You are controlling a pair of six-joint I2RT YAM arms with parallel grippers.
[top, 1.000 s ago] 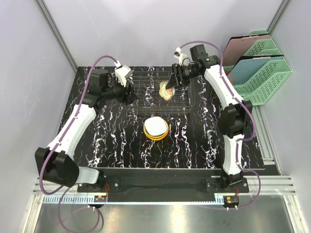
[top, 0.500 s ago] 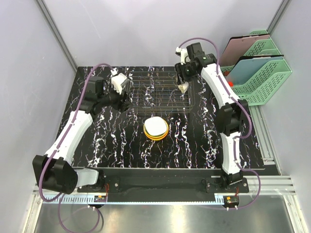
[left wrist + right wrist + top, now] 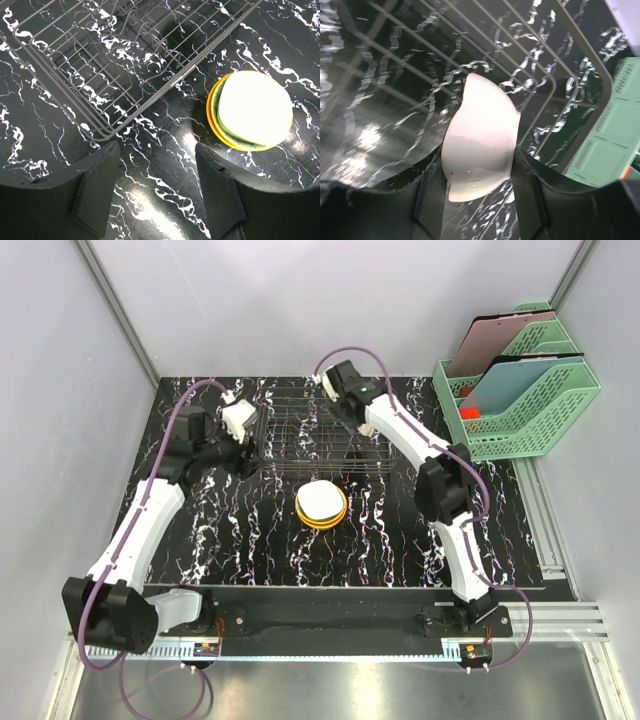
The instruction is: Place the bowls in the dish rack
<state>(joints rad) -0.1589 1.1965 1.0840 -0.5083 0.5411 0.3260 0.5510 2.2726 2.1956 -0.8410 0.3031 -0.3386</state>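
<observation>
The right wrist view shows a pale cream round plastic bowl (image 3: 480, 150). It is clamped on edge between the fingers of the right gripper (image 3: 479, 172), above the low rectangular dish rack of thin metal wire (image 3: 540, 65). In the top view that bowl is partly hidden beneath the right arm, which is stretched across the rack's far side. Whether the bowl touches the wires cannot be told, and its inside is turned away.

The left gripper (image 3: 156, 147) is seen in its own wrist view with its fingers spread wide and nothing between them. It is held over the black white-veined table (image 3: 230, 530) just off a corner of the rack.

A stack of round plastic bowls (image 3: 321, 505) stands on the table in front of the rack, near it but apart. From above, only a white top and an orange-yellow rim are made out. A green rim between them is added by the left wrist view. The number of bowls in the stack cannot be counted.

Green plastic mesh file trays (image 3: 530, 400) are placed at the table's right edge, well apart from the stack. One corner of them is caught in the right wrist view.
</observation>
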